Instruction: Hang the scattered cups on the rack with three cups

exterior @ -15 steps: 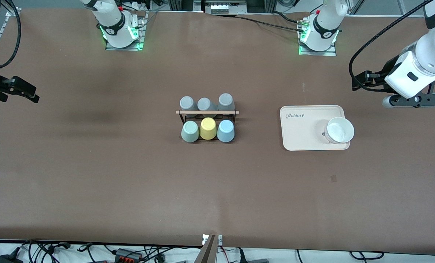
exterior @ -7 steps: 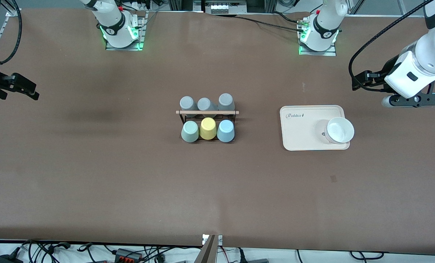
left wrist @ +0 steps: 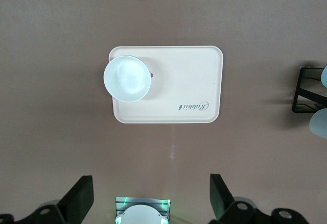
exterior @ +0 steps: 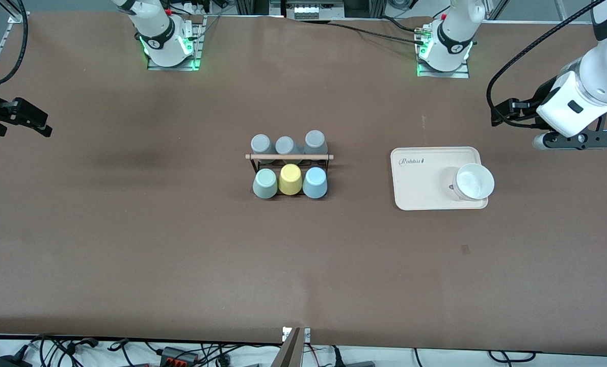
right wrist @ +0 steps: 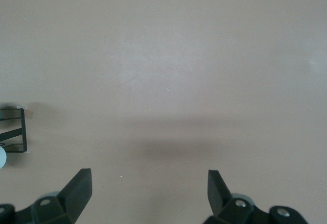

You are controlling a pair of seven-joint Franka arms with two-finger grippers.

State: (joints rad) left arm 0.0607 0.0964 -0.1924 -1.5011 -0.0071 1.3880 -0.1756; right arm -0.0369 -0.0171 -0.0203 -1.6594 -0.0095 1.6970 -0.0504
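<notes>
We find the rack [exterior: 289, 164] at mid-table, its wooden bar [exterior: 289, 156] running along the top of the black wire frame. Three grey cups [exterior: 286, 145] sit upturned in a row on the side of the bar farther from the front camera. On the nearer side, also upturned in a row, we note the mint green cup [exterior: 265, 183] toward the right arm's end, the yellow cup [exterior: 290, 179] in the middle, and the light blue cup [exterior: 315, 182] toward the left arm's end; all three touch or nearly touch their neighbours. Toward the left arm's end of the table lies a cream tray [exterior: 420, 176] with a white bowl [exterior: 474, 181] standing on it. The left gripper [left wrist: 150, 199] hangs over bare table beside the tray, its fingers spread wide and holding nothing. The right gripper [right wrist: 149, 193] hangs over bare table at the right arm's end, well apart from the rack, likewise spread wide with nothing between its fingers. We see no cup lying loose on the table [exterior: 181, 255].
</notes>
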